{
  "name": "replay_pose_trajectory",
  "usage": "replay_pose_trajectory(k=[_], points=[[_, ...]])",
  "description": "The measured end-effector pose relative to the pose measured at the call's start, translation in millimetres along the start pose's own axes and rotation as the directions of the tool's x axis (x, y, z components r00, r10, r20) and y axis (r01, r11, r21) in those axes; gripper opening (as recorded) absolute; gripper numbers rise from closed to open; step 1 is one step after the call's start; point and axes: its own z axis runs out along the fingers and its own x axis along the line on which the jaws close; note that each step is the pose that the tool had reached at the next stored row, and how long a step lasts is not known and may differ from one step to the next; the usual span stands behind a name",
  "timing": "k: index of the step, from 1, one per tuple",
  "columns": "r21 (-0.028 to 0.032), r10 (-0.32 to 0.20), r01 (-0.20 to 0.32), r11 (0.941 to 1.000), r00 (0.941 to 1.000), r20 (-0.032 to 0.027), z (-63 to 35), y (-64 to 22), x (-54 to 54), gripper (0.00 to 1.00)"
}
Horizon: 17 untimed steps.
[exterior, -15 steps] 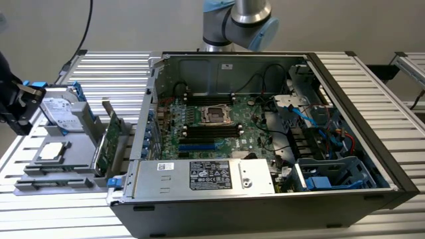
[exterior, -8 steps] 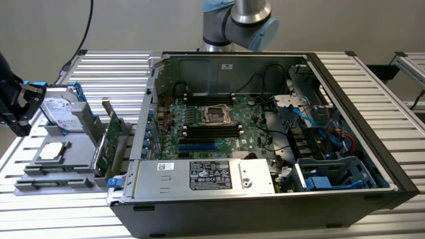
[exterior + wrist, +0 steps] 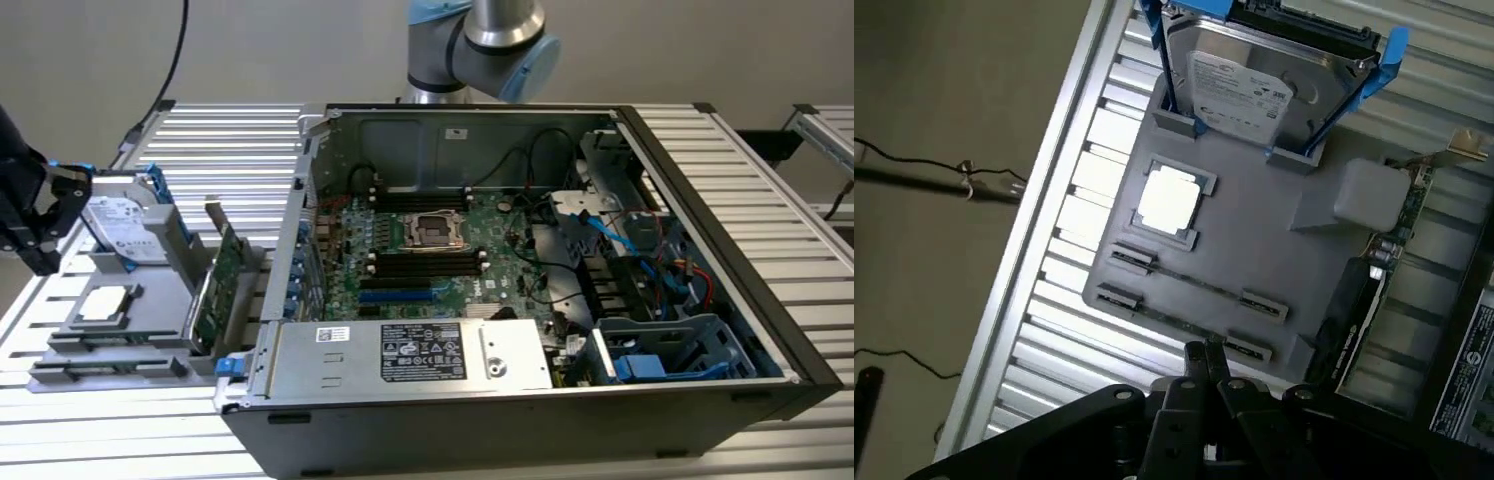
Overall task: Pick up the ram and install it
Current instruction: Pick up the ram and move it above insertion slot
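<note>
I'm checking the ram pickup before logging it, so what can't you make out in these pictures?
Ram in the gray holder: wrist view, edge-on, so chips and label are hidden.
Contact between gripper and ram: wrist view, covered by the fingertips.
Motherboard memory slots: exterior view, too small to tell if filled.

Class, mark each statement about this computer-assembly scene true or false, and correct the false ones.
1. The computer case is open, with its motherboard visible. True.
2. The hard drive lies inside the computer case. False: it stands in blue rails on the grey tray, outside the case.
3. The gripper is shut. True.
4. The gripper hangs over the motherboard. False: it is over the grey tray, to the exterior view's left of the case.
5. A square processor chip lies on the grey tray. True.
</note>
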Motion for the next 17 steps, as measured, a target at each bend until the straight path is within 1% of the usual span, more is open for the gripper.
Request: replay_pose_trajectory(k=[2,4,5,7,9,11,13,17], points=[[-0.0006,-0.029,0.029,0.9996,0.9996,-0.0012,0.0,0.0,0.0,0.11],[-0.0028,-0.054,0.054,0.9986,0.9986,-0.0015,0.0,0.0,0.0,0.11],[-0.0025,-0.070,0.070,0.9975,0.9975,-0.0022,0.1,0.0,0.0,0.11],[0.0001,-0.106,0.106,0.9944,0.9944,-0.0053,0.1,-0.1,0.0,0.11],[0.0026,-0.141,0.141,0.9900,0.9900,-0.0086,0.0,0.0,0.1,0.11],[0.0050,-0.176,0.176,0.9843,0.9843,-0.0117,0.1,0.0,0.0,0.11],[0.0074,-0.212,0.212,0.9773,0.9772,-0.0152,0.0,0.0,0.1,0.11],[0.0117,-0.282,0.282,0.9593,0.9592,-0.0220,0.3,0.0,0.0,0.11]])
